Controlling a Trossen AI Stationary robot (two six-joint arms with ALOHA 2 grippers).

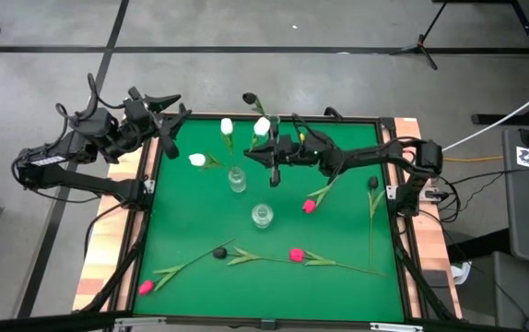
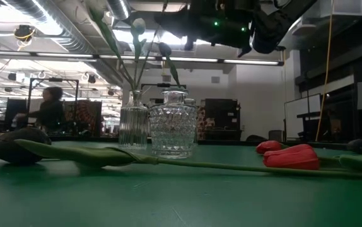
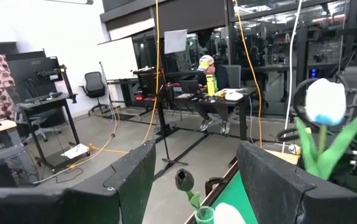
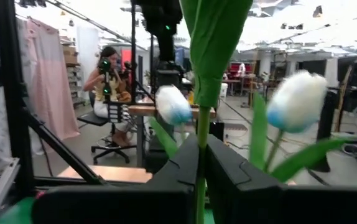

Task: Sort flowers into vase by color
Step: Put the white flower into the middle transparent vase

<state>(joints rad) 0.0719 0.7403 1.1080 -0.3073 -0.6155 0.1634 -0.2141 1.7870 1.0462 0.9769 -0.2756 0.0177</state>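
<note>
My right gripper [image 1: 272, 152] hovers over the table's far middle, shut on a white-headed tulip [image 1: 249, 97] whose head points toward the far edge. Just beside it, a ribbed glass vase [image 1: 237, 179] holds white tulips [image 1: 227, 126]. A second, diamond-cut glass vase [image 1: 262, 215] stands nearer and looks empty. Flat on the green mat lie pink tulips [image 1: 309, 205] [image 1: 295, 254] [image 1: 145, 287] and black tulips [image 1: 372, 183] [image 1: 219, 252]. My left gripper [image 1: 168, 124] waits open at the table's far left corner, holding nothing. My right gripper pinches the white tulip's green stem [image 4: 202, 134] between its two fingers [image 4: 175, 171], below a broad leaf. The fingers come in about level from the table's right and lie across the stem. The tulip is lifted clear of the mat, roughly upright in the hold.
A raised black frame [image 1: 389, 198] rims the green mat, with wooden boards outside it. The loose tulips lie across the near half and the right side. Bare mat shows at the left, near the left arm. People sit in the room beyond the table.
</note>
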